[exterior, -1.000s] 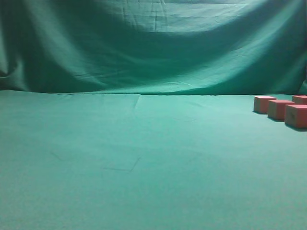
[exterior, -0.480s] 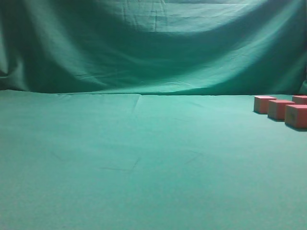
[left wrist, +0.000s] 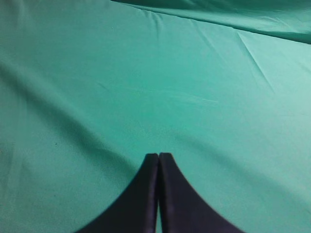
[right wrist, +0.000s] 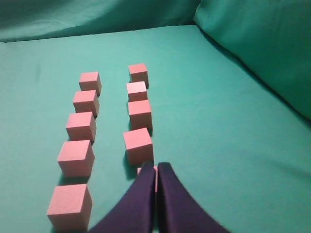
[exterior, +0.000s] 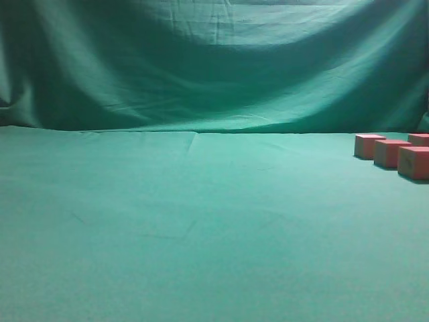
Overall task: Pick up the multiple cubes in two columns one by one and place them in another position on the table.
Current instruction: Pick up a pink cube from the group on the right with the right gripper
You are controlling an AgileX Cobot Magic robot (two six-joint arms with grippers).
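Note:
In the right wrist view the pinkish-red cubes stand in two columns on the green table. The left column runs from the far cube to the near cube. The right column runs from a far cube to a cube just ahead of my fingers. One more cube peeks out from under my right gripper, which is shut and holds nothing. My left gripper is shut over bare cloth. In the exterior view, several cubes sit at the far right; neither arm shows there.
A draped green backdrop rises behind the table and folds along the right side of the cube rows. Wrinkled green cloth covers the wide middle and left of the table.

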